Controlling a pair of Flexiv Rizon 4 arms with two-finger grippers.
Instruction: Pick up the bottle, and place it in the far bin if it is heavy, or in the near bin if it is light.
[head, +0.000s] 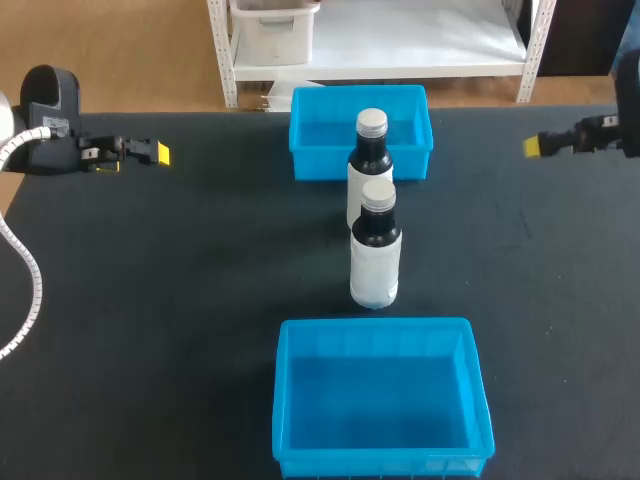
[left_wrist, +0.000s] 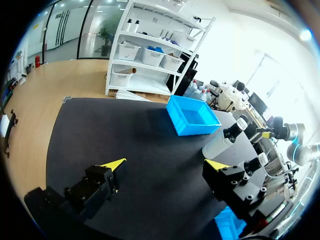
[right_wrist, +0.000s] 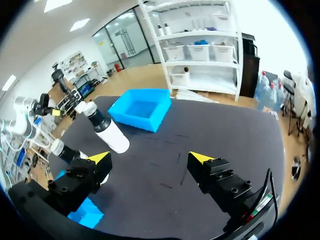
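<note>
The black table (head: 150, 300) carries a far bin (head: 320, 166), rear bottle (head: 370, 155), front bottle (head: 376, 255) and near bin (head: 380, 462) in line.

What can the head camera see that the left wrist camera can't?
Only the head view shows the near bin whole; the left wrist view catches just a blue corner of it. Only the left wrist view shows the left end effector from behind, its two yellow-tipped fingers wide apart. Both show the far bin and the two bottles, the far bottle and the near bottle, standing on the black table.
</note>
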